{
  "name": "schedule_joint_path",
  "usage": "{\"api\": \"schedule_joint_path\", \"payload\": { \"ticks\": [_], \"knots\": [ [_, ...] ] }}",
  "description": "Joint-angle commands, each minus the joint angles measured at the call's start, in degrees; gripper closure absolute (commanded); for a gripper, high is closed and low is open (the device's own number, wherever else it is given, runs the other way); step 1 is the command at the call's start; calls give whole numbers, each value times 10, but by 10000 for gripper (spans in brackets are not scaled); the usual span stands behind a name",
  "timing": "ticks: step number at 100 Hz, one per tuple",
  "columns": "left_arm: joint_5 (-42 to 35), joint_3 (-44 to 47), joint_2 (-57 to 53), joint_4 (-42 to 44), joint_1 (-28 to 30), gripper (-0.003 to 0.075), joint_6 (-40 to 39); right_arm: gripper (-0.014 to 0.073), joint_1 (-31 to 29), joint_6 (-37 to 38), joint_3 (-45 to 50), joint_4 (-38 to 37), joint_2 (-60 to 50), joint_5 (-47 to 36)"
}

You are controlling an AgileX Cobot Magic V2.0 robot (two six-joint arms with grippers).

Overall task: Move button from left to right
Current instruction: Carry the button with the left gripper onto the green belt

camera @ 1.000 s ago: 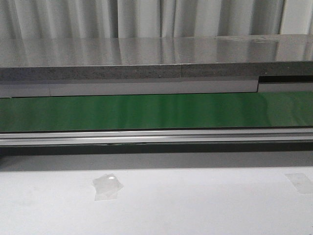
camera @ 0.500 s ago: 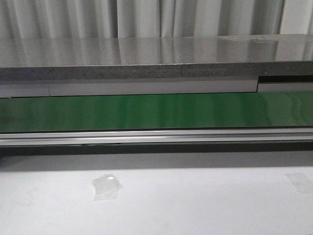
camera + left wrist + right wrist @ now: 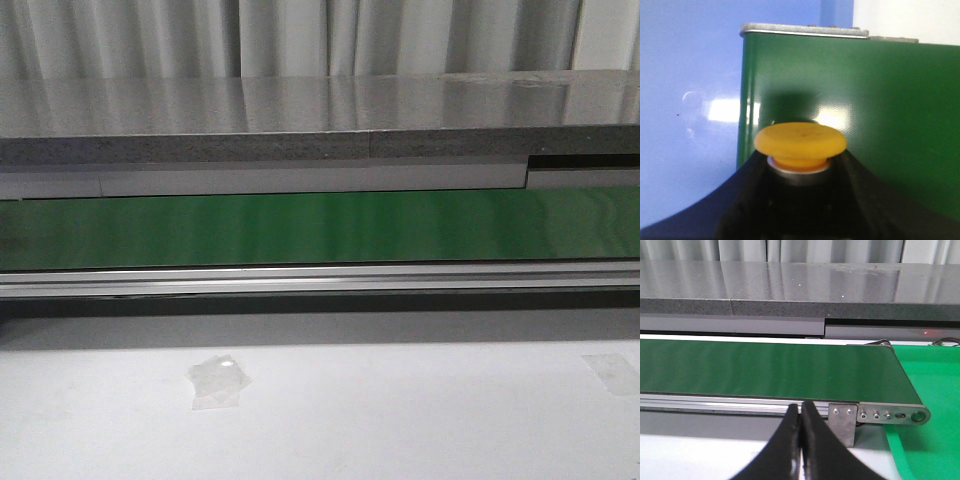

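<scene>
In the left wrist view the button shows its round yellow-orange cap and a silver collar, with its dark body between my black fingers. My left gripper is opening around the button over the end of the green conveyor belt. My right gripper is shut and empty, its fingertips pressed together in front of the belt's aluminium rail. Neither gripper nor the button shows in the front view, which shows only the green belt.
A grey stone ledge runs behind the belt. Two tape patches lie on the white table, one at the left and one at the right. A metal bracket and green mat sit at the belt's right end.
</scene>
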Motion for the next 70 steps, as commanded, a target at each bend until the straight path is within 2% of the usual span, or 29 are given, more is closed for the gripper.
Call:
{"api": "schedule_joint_path", "payload": {
  "ticks": [1, 6, 16, 41, 70],
  "knots": [
    [-17, -13, -25, -3, -3, 370, 7, 659, 2, -3, -8, -3, -8, -48],
    [-17, -13, -25, -3, -3, 293, 8, 659, 2, -3, -8, -3, -8, -48],
    [-18, -13, -25, -3, -3, 227, 12, 659, 2, -3, -8, -3, -8, -48],
    [-29, -13, -39, -13, -3, 225, 23, 659, 2, -3, -8, -3, -8, -48],
    [-24, -12, -116, -98, -3, 226, 84, 659, 2, -3, -8, -3, -8, -48]
  ]
}}
